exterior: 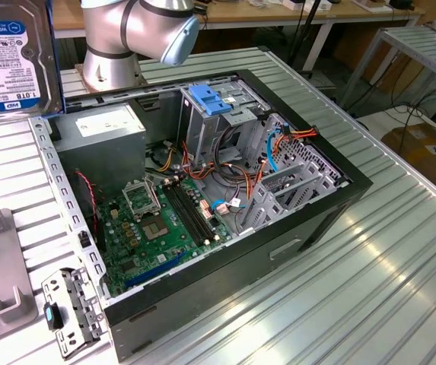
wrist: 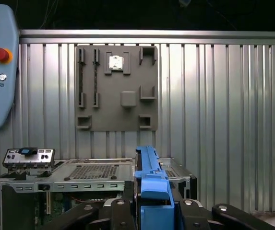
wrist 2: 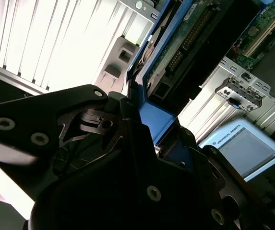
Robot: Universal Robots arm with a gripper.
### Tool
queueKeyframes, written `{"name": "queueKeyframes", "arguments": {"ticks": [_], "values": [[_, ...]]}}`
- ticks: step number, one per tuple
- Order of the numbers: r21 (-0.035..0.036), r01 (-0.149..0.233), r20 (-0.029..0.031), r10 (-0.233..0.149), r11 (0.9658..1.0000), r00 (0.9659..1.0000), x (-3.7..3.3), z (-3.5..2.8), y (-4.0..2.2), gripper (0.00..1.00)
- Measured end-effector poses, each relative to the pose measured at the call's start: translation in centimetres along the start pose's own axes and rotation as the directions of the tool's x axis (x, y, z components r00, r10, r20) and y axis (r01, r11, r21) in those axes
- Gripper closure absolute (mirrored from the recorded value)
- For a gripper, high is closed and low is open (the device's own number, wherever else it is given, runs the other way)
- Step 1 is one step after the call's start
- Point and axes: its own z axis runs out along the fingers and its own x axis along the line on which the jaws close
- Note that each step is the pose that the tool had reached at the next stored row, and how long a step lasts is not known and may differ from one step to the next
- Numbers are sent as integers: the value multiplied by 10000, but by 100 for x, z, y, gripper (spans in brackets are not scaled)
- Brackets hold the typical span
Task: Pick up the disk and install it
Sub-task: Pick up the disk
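Your jaws clamp the disk point(exterior: 8, 57), held high at the exterior view's upper left (seemingly to clear the open case point(exterior: 225, 228)).

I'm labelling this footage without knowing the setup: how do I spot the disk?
Find the open computer case on the metal table. The disk is at the exterior view's upper left, in the gripper. Flat, white-labelled, blue-edged, unlike the blue latch topping the cage.

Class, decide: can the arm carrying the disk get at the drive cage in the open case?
Probably yes: the case lies open, nothing blocks the drive cage; the claw grips the disk.
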Motion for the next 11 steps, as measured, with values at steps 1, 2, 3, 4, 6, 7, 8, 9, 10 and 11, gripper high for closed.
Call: {"name": "queueKeyframes", "arguments": {"ticks": [1,2,3,4,6,7,8,9,10,11], "values": [[0,0,-1,0,10000,10000,30,0,-2,63],[-1,1,-1,-1,10000,10000,87,-1,-5,63],[0,0,-1,0,10000,10000,125,-2,-10,63],[0,0,0,0,10000,10000,134,-2,-15,63],[0,0,0,0,10000,10000,140,-1,-28,63],[-1,0,-1,0,10000,10000,142,-1,-39,63],[0,0,-4,0,10000,10000,142,-1,-56,63],[0,0,-6,0,10000,10000,142,0,-71,63],[0,-1,-8,1,10000,10000,142,0,-95,63],[0,0,-10,0,10000,10000,142,0,-118,63]]}}
